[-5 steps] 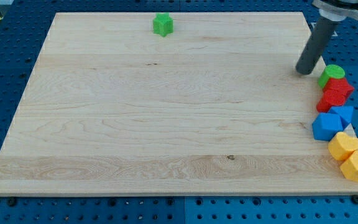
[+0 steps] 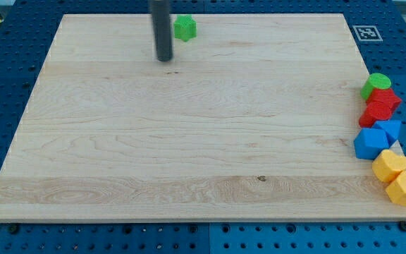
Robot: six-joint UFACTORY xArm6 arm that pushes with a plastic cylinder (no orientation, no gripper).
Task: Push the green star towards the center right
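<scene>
Change since earlier frame: rod has crossed from the view's right edge, beside the block cluster, to the upper left-centre of the board; no block has shifted.
Near, bottom right: two yellow blocks [image 2: 397, 177], touching, half off the board edge [image 2: 189, 219] at the view's lower right.
Next up: blue block [image 2: 370, 143], with a second blue block [image 2: 389, 129] just behind it, touching.
Above those: two red blocks [image 2: 380, 106], stacked close along the right edge.
Head of cluster: green round block [image 2: 376, 83], touching the upper red one.
Tool: the arm's tip [image 2: 164, 59], a plain dark rod with nothing to open or close, holding nothing, touching no block.
Task block: green star [image 2: 185, 27], alone near the view's top edge, left of centre, well apart from the cluster.
Key relation: star lies just to the right of the tip and slightly farther up the view, a narrow gap between them.
Judgement: goal is to the right and down the view, so the tip sits roughly on the correct far side but a little low; it likely needs to come above-left of the star before pushing.
Risk: a push from the present height may slide the star along the top edge.
Marker: small printed tag [image 2: 366, 32] at the board's top right corner.
</scene>
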